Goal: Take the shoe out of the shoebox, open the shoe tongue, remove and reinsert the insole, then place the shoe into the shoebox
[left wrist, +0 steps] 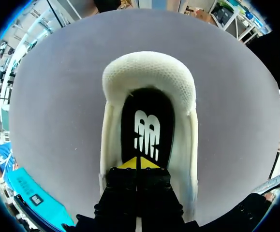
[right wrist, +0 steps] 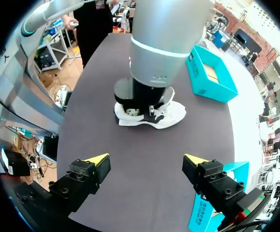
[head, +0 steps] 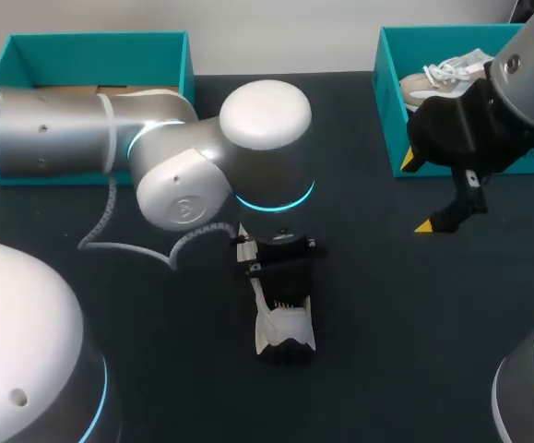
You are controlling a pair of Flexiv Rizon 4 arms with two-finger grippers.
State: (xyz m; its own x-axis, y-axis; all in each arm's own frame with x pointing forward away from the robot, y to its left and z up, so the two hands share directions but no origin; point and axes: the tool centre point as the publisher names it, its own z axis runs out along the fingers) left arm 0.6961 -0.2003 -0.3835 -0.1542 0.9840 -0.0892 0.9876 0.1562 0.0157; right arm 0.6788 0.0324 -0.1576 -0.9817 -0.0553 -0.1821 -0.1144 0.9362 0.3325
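Pressed together just under the left wrist camera, the two yellow tips of the left hand [left wrist: 139, 163] are closed, with only a thin seam between them. They sit inside the opening of the white shoe [left wrist: 149, 72], down against its black insole [left wrist: 147, 111]. Whether they pinch the insole or only rest on it cannot be told. The shoe's rounded, padded rim curves around ahead of the fingers, and the insole's white mark lies between that rim and the tips. The shoe stands on its sole on the dark desk [head: 405, 351], near the middle, straight below the left arm's wrist, which comes down on it from above and hides part of it in the head view. The right hand [right wrist: 147, 162] hangs above the desk well apart from the shoe, off to the right. Its fingers are spread wide and hold nothing. Just behind it stands a teal shoebox [head: 391, 101] at the desk's far right, with a second pale shoe [head: 437, 78] and its white laces showing inside. At the far left stands another teal box [head: 91, 46], partly covered by the left arm, with brown cardboard [head: 64, 89] inside.
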